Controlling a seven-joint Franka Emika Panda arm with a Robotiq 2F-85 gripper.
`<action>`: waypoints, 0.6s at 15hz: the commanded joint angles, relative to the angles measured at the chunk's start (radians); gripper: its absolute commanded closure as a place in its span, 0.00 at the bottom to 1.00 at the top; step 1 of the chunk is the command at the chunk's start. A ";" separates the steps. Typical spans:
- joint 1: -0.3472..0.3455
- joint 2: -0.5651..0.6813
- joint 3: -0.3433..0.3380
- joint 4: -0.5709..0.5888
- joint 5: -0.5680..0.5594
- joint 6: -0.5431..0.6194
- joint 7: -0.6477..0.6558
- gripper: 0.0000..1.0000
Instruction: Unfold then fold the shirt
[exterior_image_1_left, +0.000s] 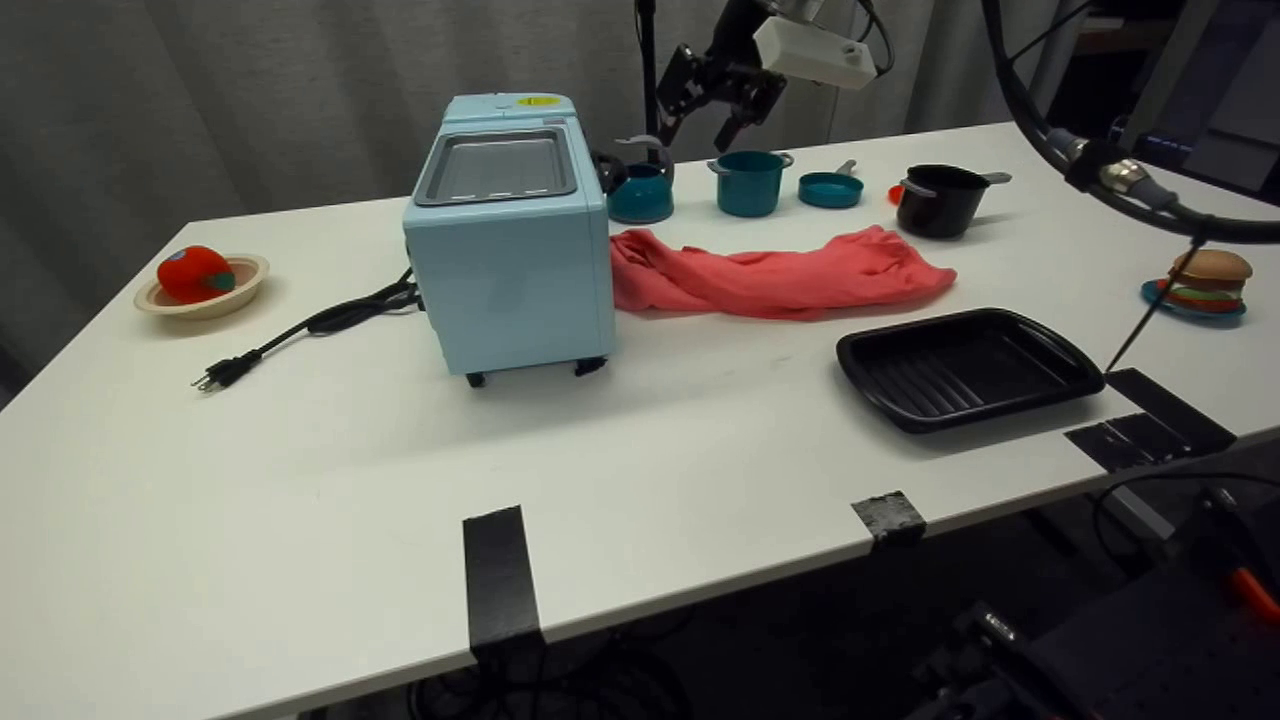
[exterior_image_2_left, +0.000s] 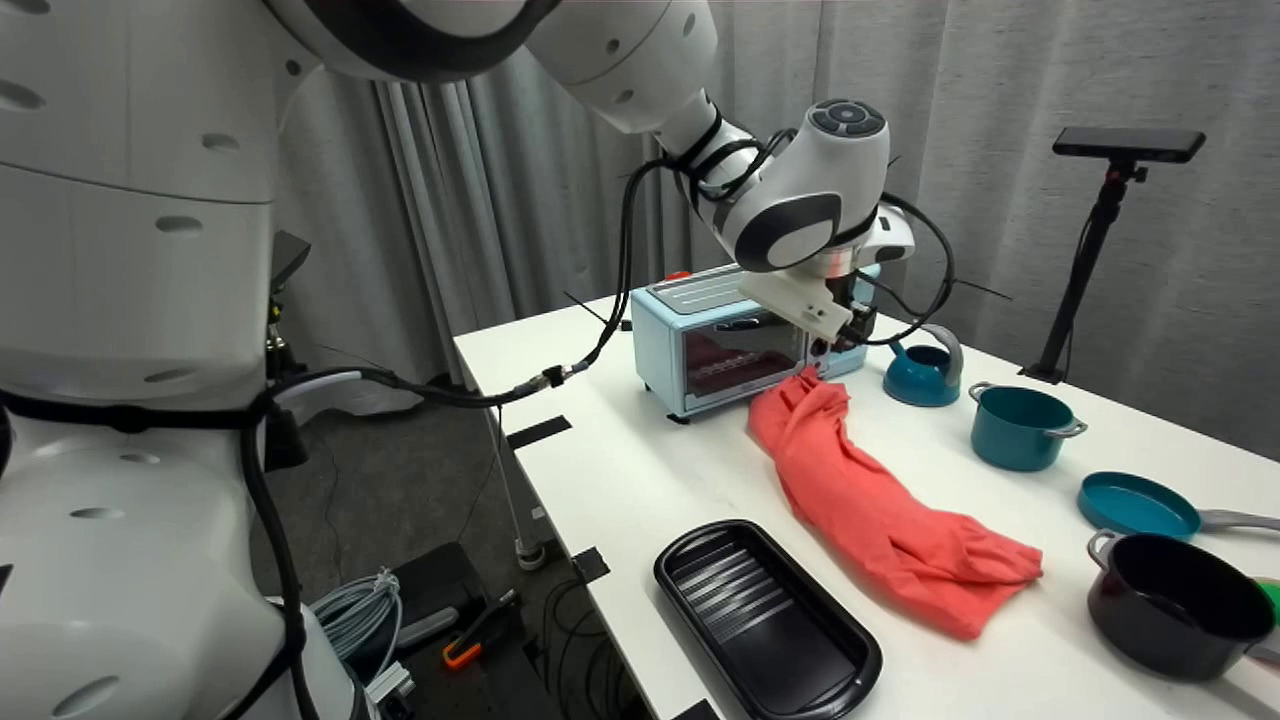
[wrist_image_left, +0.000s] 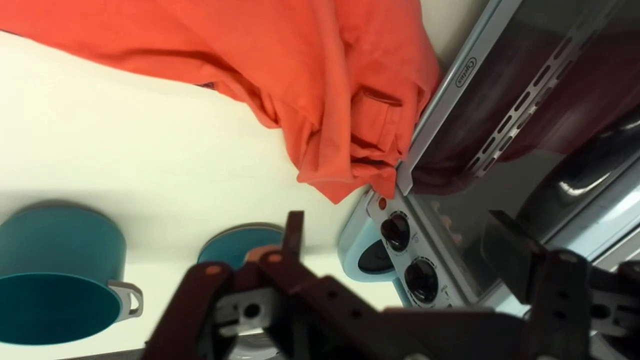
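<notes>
The red shirt lies bunched in a long strip on the white table, in both exterior views (exterior_image_1_left: 780, 282) (exterior_image_2_left: 875, 505). One end reaches the front of the light blue toaster oven, which hides part of it in an exterior view (exterior_image_1_left: 510, 280). In the wrist view the shirt (wrist_image_left: 280, 65) fills the top, with its crumpled end touching the oven's front by the knobs. My gripper (wrist_image_left: 395, 215) is open with nothing between its fingers. In an exterior view the gripper (exterior_image_1_left: 698, 140) is raised above the table, beyond the shirt; in another its fingers (exterior_image_2_left: 860, 325) are mostly hidden.
A black baking pan (exterior_image_2_left: 770, 620) lies near the shirt, towards the table edge. A teal kettle (exterior_image_2_left: 922, 375), teal pot (exterior_image_2_left: 1020, 428), teal skillet (exterior_image_2_left: 1135, 503) and black pot (exterior_image_2_left: 1175, 605) stand along the far side. A power cord (exterior_image_1_left: 320, 320) and a bowl (exterior_image_1_left: 205, 305) lie beside the oven.
</notes>
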 joint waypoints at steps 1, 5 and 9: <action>-0.014 -0.028 -0.008 -0.023 0.012 -0.023 -0.029 0.00; 0.005 0.015 -0.054 0.001 -0.043 -0.023 -0.001 0.00; 0.020 0.061 -0.101 0.025 -0.119 -0.036 0.041 0.00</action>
